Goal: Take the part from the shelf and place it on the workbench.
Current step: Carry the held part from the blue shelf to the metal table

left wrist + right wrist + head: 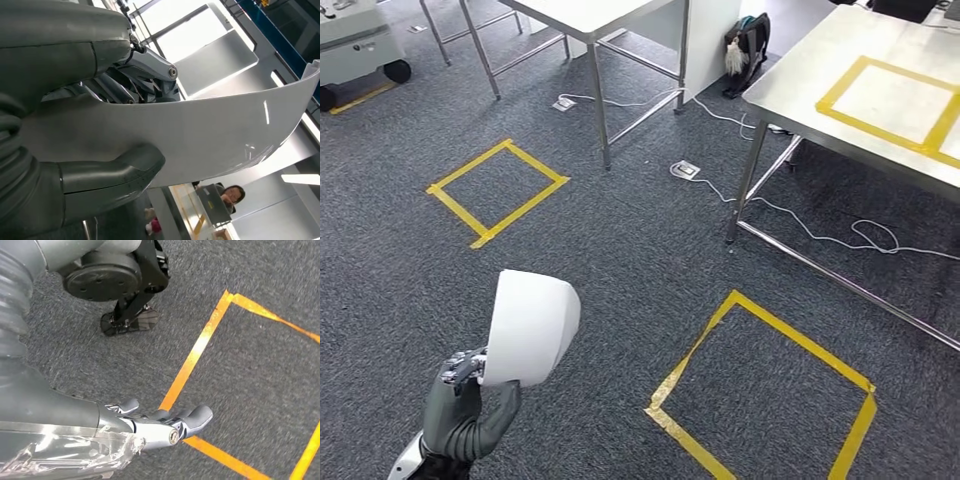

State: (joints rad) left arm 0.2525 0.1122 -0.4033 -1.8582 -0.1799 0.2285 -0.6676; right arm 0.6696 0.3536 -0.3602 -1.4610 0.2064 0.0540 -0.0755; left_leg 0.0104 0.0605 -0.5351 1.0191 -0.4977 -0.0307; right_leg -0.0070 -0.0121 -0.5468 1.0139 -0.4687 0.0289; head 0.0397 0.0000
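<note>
The curved white plastic part (pixel 530 328) is off the shelf, pinched in the left hand (pixel 460 405) above grey carpet; the steel counter (pixel 803 85) with its yellow tape outline lies well ahead, placing undone. Right hand (pixel 166 422) hangs empty, fingers loosely extended

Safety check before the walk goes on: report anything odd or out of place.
A loose white cable trails across the grey carpet under the steel workbench. The left hand grips the curved white part firmly.
</note>
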